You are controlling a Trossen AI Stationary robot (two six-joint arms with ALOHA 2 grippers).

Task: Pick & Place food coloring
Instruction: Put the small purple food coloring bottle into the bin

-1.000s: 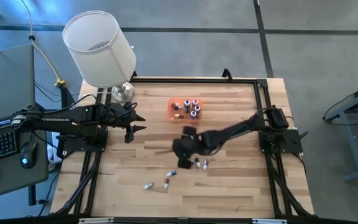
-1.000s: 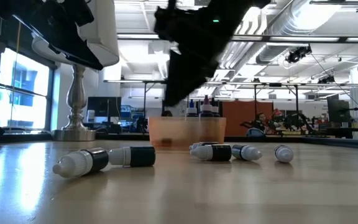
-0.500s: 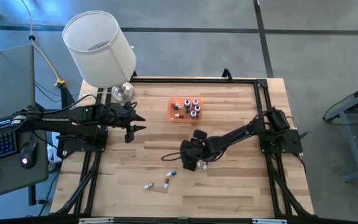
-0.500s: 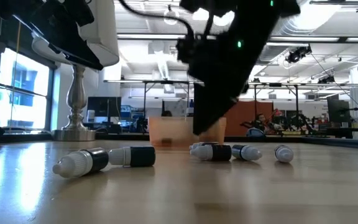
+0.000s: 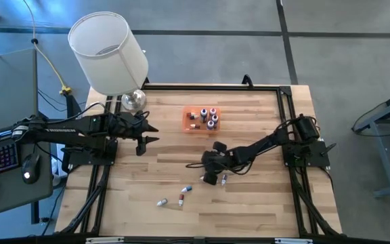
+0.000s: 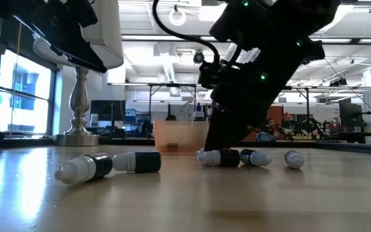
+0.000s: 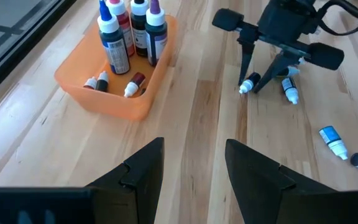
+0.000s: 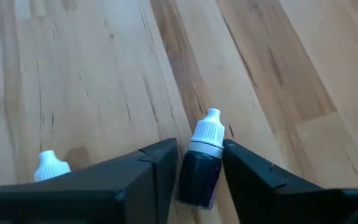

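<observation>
Right gripper (image 8: 199, 168) low on the worktop (image 5: 263, 203), center of the high view, fingers (image 8: 148, 177) straddling a dark food coloring bottle (image 8: 202, 158) lying flat, not clearly squeezing yet; another bottle (image 5: 223, 179) just beside. Orange tray (image 7: 114, 102) holds more. Left gripper (image 7: 191, 168) at frame left, fingers spread

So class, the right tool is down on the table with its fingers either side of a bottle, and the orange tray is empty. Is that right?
Not quite. The tray is not empty: the left wrist view shows bottles in it. The right tool does straddle a bottle on the table.
</observation>
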